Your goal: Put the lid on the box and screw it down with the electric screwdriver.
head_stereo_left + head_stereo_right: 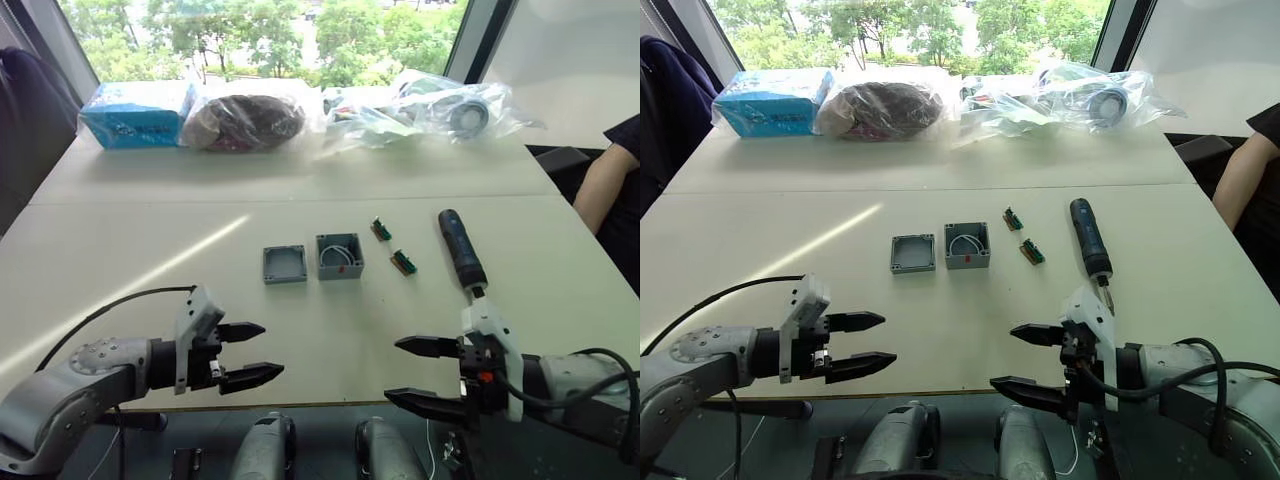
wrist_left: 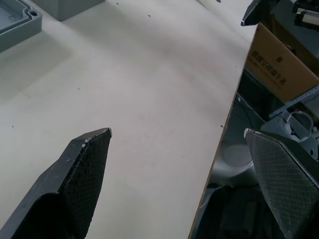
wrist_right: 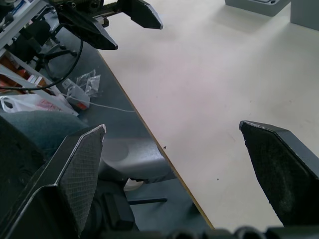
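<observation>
A smooth matt cream table point(image 1: 150, 250) holds a matt grey plastic lid point(image 1: 284, 264) and box point(image 1: 339, 255), a black electric screwdriver point(image 1: 461, 249) with a slight sheen, and glossy crinkled clear plastic bags point(image 1: 440, 108), near rough cross-hatched black finger pads point(image 2: 84, 164).

One grey lid point(image 1: 284, 264), one grey box point(image 1: 339, 255), one black electric screwdriver point(image 1: 461, 249). Two small green parts point(image 1: 381, 229) point(image 1: 403, 262). One blue box point(image 1: 135, 114) and three plastic bags point(image 1: 245, 121) point(image 1: 372, 118) point(image 1: 462, 105) at the back.

Grey lid point(image 1: 284, 264) beside open box point(image 1: 339, 255), black electric screwdriver point(image 1: 461, 248) apart
</observation>
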